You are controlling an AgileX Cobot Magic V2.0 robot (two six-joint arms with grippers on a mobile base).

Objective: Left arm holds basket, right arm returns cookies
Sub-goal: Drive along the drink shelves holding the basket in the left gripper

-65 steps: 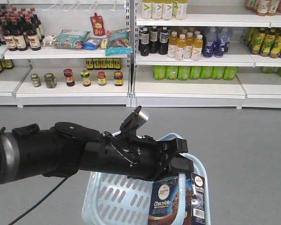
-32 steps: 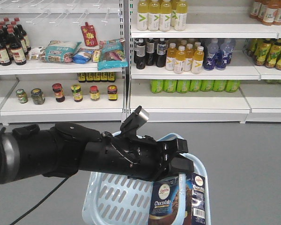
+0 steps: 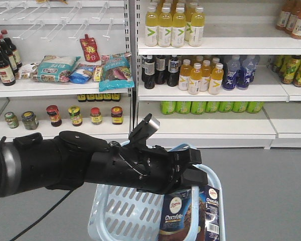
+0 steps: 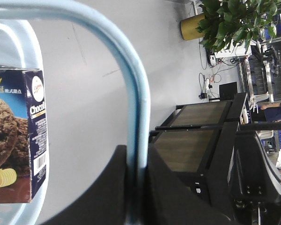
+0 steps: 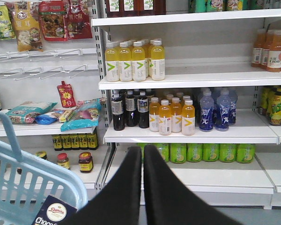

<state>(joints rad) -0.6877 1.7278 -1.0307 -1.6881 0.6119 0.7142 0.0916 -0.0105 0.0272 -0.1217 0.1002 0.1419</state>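
The left arm (image 3: 80, 163), thick and black, reaches across the front view from the left. Its left gripper (image 4: 136, 161) is shut on the light blue handle (image 4: 139, 93) of the basket (image 3: 123, 213), which hangs below it. The cookies (image 3: 183, 217), a dark navy box with a round white logo, stand upright in the basket's right end. The same cookies (image 4: 21, 136) show in the left wrist view inside the rim. The right gripper (image 5: 142, 154) is shut on nothing, up beside the basket (image 5: 35, 176), pointing at the drink shelves. A corner of the cookies (image 5: 54, 213) lies below it to the left.
Store shelves (image 3: 205, 128) stand ahead across grey floor (image 3: 271, 191): yellow drink bottles (image 3: 173, 25) on top, dark and orange bottles (image 3: 190, 75) below, green cans (image 3: 210, 107) lower. Snack packets (image 3: 80, 70) and jars (image 3: 72, 115) fill the left bay. A black rack (image 4: 196, 140) and potted plant (image 4: 229, 18) appear in the left wrist view.
The shelves have slid down and leftward in the front view and look nearer. The left arm, basket and cookies keep the same place in the frame.
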